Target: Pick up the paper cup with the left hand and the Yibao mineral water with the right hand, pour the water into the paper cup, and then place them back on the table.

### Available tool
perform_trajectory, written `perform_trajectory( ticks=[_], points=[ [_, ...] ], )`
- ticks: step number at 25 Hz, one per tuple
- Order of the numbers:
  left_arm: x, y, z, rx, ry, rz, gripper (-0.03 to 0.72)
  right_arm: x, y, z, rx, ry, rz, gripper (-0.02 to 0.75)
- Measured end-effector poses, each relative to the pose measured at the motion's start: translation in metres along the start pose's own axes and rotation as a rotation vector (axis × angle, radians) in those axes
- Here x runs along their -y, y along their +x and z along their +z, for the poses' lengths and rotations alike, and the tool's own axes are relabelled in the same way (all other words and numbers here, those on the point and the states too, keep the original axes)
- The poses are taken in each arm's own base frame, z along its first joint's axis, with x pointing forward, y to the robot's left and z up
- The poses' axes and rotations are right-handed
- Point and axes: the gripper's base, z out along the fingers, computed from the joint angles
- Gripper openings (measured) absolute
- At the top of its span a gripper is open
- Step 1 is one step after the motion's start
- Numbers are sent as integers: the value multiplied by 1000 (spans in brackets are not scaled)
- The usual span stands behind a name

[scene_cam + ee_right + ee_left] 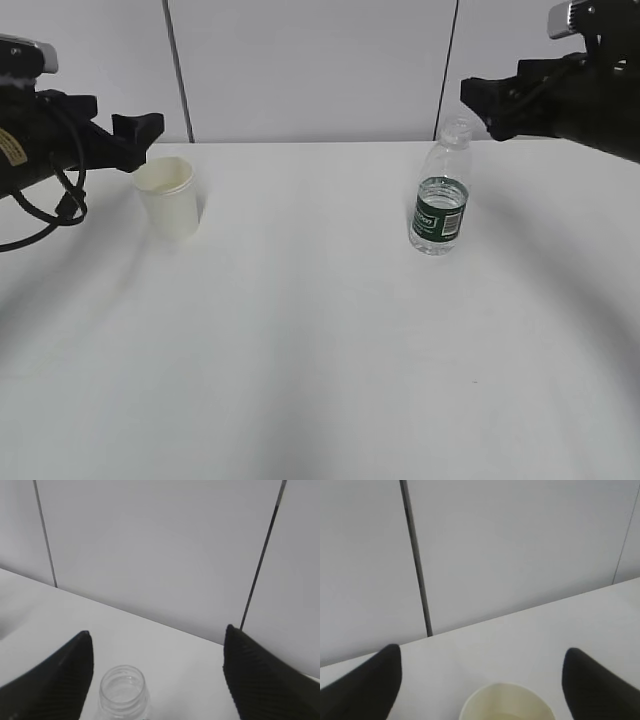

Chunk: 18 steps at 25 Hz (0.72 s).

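exterior view puts the paper cup (170,197) at centre left and the yibao mineral water (440,192) at centre right, both upright on the table (320,370), well apart. the left hand (140,128) hangs at the cup's rim, spread and holding nothing; the right hand (482,97) sits beside the bottle's capless neck, also spread and empty. this looks like the retreat after both objects were put back. next, each gripper likely draws further away from its object, staying empty. the bottle's dark green label carries white writing too small to read; a yellow sticker (12,146) on the left arm is illegible too.
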Motion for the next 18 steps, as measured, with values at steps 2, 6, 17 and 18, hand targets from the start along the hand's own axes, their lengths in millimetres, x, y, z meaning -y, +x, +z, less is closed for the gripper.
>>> perform_trajectory(
  ticks=[2, 6, 17, 18],
  points=[
    [-1, -2, -2, -24, -13, -11, 591, 0, -3, -2, 1, 6, 8, 596],
    [-3, -8, -8, -71, -42, -21, 591, 1, -9, -7, -14, 25, 21, 596],
    [-8, -39, -38, -194, -165, -71, 591, 5, -39, -36, -68, 117, 103, 594],
    [-9, -42, -42, -210, -180, -74, 591, 4, -42, -40, -69, 120, 106, 594]
  ],
)
